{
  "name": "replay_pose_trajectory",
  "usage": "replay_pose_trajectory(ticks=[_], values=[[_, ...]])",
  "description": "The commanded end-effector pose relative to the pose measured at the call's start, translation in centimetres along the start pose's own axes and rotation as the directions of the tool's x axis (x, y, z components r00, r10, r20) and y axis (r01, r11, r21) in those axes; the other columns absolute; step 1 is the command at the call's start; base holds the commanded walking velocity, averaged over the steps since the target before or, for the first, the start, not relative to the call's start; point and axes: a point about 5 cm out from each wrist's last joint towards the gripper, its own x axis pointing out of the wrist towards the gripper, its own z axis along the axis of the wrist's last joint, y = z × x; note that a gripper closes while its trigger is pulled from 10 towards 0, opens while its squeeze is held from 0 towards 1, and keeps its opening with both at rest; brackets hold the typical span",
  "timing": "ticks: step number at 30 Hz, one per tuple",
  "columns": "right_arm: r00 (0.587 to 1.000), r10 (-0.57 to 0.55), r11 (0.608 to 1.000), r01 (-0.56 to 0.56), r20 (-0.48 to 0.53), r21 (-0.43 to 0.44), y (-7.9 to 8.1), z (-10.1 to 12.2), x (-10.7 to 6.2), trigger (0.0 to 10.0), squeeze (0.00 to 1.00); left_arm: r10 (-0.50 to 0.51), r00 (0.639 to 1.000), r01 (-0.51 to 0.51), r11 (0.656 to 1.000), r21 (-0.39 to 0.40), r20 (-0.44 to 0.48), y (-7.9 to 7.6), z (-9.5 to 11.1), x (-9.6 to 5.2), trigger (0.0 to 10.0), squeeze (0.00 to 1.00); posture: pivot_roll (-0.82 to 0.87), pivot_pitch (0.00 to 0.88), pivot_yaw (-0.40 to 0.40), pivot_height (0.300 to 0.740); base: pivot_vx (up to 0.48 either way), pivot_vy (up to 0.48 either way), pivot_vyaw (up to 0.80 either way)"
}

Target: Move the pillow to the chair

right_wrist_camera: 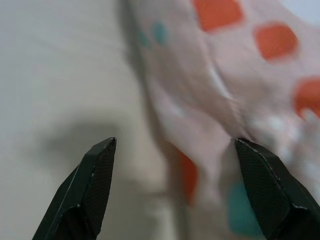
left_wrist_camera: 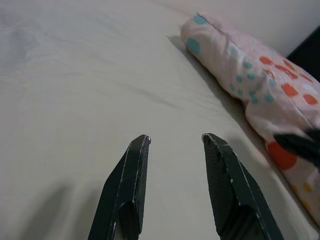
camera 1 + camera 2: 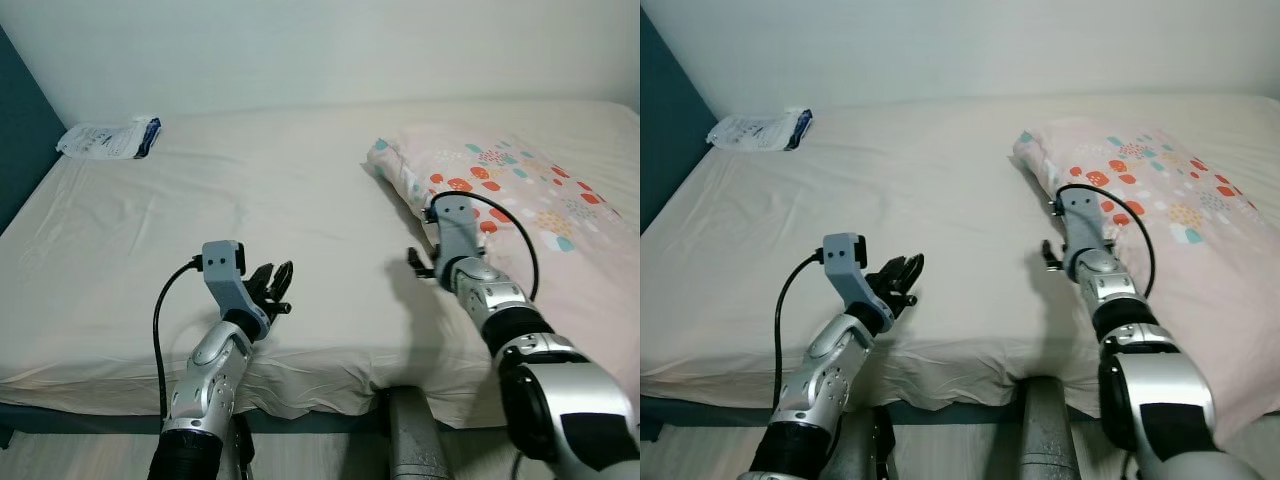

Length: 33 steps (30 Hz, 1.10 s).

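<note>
The pillow is pink with orange and teal dots and lies on the right side of the bed. My right gripper hovers at the pillow's near left edge. It is open wide, and in the right wrist view the pillow edge lies ahead between the fingertips. My left gripper is held low over the sheet near the bed's front edge, open with nothing in it. In the left wrist view the left gripper points across the sheet toward the pillow.
A white and blue plastic packet lies at the bed's far left corner. A dark teal wall runs along the bed's left side and a white wall stands behind. The mattress's front edge is just before me.
</note>
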Motion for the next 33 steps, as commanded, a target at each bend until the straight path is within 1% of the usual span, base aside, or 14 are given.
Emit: replay_pose_trajectory(ticks=[1,2,4,5,6,7,8,9,11,13,16,30,31,33], values=[[0.998,-0.043,0.997,0.04,-0.045,-0.064,0.0,-0.5,0.0,10.0,1.0,-0.002,1.0,0.001,1.0,-0.019,-0.009,0.0,-0.1,0.0,10.0,0.0,-0.09,0.115,0.018,0.582,0.0,0.0,0.0],[0.995,-0.088,0.986,0.079,-0.053,-0.146,-0.4,-0.6,0.0,10.0,1.0,-0.004,1.0,0.004,1.0,-0.02,-0.008,-0.1,-0.1,0.1,10.0,0.0,-0.09,0.118,0.016,0.582,0.0,0.0,0.0],[0.995,-0.088,0.986,0.079,-0.053,-0.146,-0.4,-0.6,0.0,10.0,1.0,-0.004,1.0,0.004,1.0,-0.02,-0.008,-0.1,-0.1,0.1,10.0,0.0,-0.09,0.118,0.016,0.582,0.0,0.0,0.0],[0.991,-0.123,0.974,0.113,-0.042,-0.195,-0.8,-0.4,0.0,10.0,1.0,-0.003,1.0,0.003,1.0,-0.022,-0.006,-0.2,-0.1,0.1,10.0,0.0,-0.09,0.117,0.014,0.582,0.0,0.0,0.0],[0.982,-0.191,0.941,0.185,0.005,-0.284,-1.3,0.3,-0.1,10.0,0.55,0.004,1.0,-0.004,1.0,-0.027,-0.004,-0.2,-0.1,0.1,10.0,0.0,-0.09,0.12,0.011,0.582,0.0,0.0,0.0],[0.982,-0.191,0.941,0.185,0.005,-0.284,-1.3,0.3,-0.1,10.0,0.55,0.004,1.0,-0.004,1.0,-0.027,-0.004,-0.2,-0.1,0.1,10.0,0.0,-0.09,0.12,0.011,0.582,0.0,0.0,0.0],[0.97,-0.237,0.907,0.24,0.053,-0.345,-1.7,0.9,-0.1,10.0,0.04,0.01,1.0,-0.01,0.999,-0.034,-0.002,-0.1,-0.1,0.1,10.0,0.0,-0.09,0.119,0.009,0.582,0.0,0.0,0.0],[0.958,-0.272,0.878,0.285,0.088,-0.384,-2.0,1.4,-0.2,10.0,0.0,0.016,1.0,-0.016,0.999,-0.047,-0.002,-0.1,0.0,0.1,10.0,0.0,-0.09,0.121,0.01,0.582,0.0,0.0,0.0],[0.951,-0.291,0.86,0.309,0.108,-0.406,-2.2,1.7,-0.3,10.0,0.0,0.02,1.0,-0.02,0.998,-0.056,-0.002,-0.1,0.0,0.1,10.0,0.0,-0.09,0.121,0.01,0.582,0.0,0.0,0.0],[0.916,-0.379,0.807,0.396,0.131,-0.438,-2.7,2.0,-0.5,10.0,0.0,0.028,1.0,-0.028,0.997,-0.078,-0.002,0.1,0.0,0.0,10.0,0.0,-0.09,0.122,0.008,0.582,0.0,0.0,0.0],[0.903,-0.417,0.792,0.417,0.104,-0.446,-2.9,1.6,-0.5,10.0,0.0,0.035,0.999,-0.035,0.993,-0.111,0.003,0.1,0.0,0.0,10.0,0.0,-0.09,0.127,0.008,0.582,0.0,0.0,0.0],[0.936,-0.35,0.848,0.33,0.028,-0.414,-2.2,0.3,-0.3,10.0,0.0,0.012,1.0,-0.013,0.992,-0.126,-0.01,-0.5,-0.3,0.2,10.0,0.0,-0.1,0.125,0.008,0.582,0.0,0.0,0.0],[0.94,-0.34,0.866,0.315,0.003,-0.388,-2.2,-0.2,-0.3,0.0,0.0,0.015,1.0,-0.016,0.991,-0.13,-0.011,-0.6,-0.4,0.3,10.0,0.0,-0.09,0.126,0.006,0.582,0.0,0.0,0.0],[0.941,-0.339,0.872,0.312,-0.004,-0.378,-2.2,-0.4,-0.3,0.0,0.0,0.016,1.0,-0.018,0.991,-0.131,-0.012,-0.6,-0.4,0.3,10.0,0.0,-0.09,0.126,0.006,0.582,0.0,0.0,0.0]])
